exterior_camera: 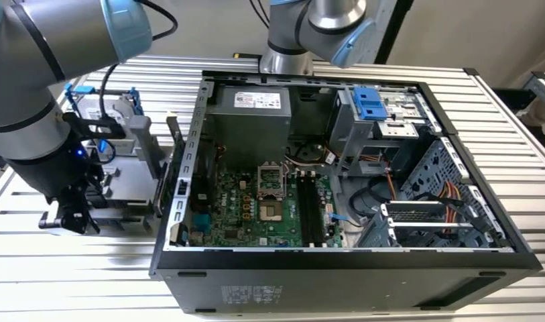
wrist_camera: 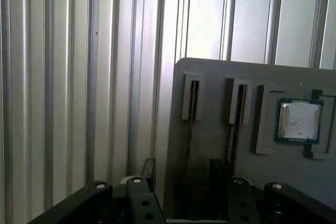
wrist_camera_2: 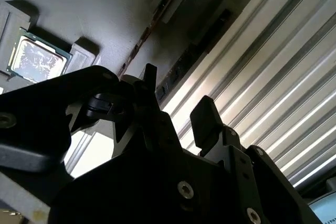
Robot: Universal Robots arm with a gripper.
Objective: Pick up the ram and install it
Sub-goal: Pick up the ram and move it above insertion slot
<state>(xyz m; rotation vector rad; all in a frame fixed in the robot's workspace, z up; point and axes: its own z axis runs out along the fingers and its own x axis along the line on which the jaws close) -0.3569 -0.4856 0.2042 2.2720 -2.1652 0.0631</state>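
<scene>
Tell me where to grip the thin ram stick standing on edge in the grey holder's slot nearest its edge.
Probably its exposed long top edge, pinching the two flat faces from straight above: the thin ram stick sits sunk in the grey holder's narrow slot. The open end effector looks lined up with it.

Arm (exterior_camera: 39, 87) sits at upper left of the exterior view: fat grey link w/ a blue-capped joint (exterior_camera: 129, 27), bending down toward lower left. Base column (exterior_camera: 285, 57) stands at top centre, a 2nd grey-and-blue elbow above it. Wrist (exterior_camera: 49, 168) is dark, pointing downward, small blue light (exterior_camera: 79, 152) on it. Gripper (exterior_camera: 71, 221) hangs at its end, low near the exterior view's left edge. In both wrist views the gripper (wrist_camera_2: 178, 100) (wrist_camera: 184, 174) is black, its two fingers (wrist_camera_2: 206, 119) apart, gap btwn them clear, nothing held.
</scene>
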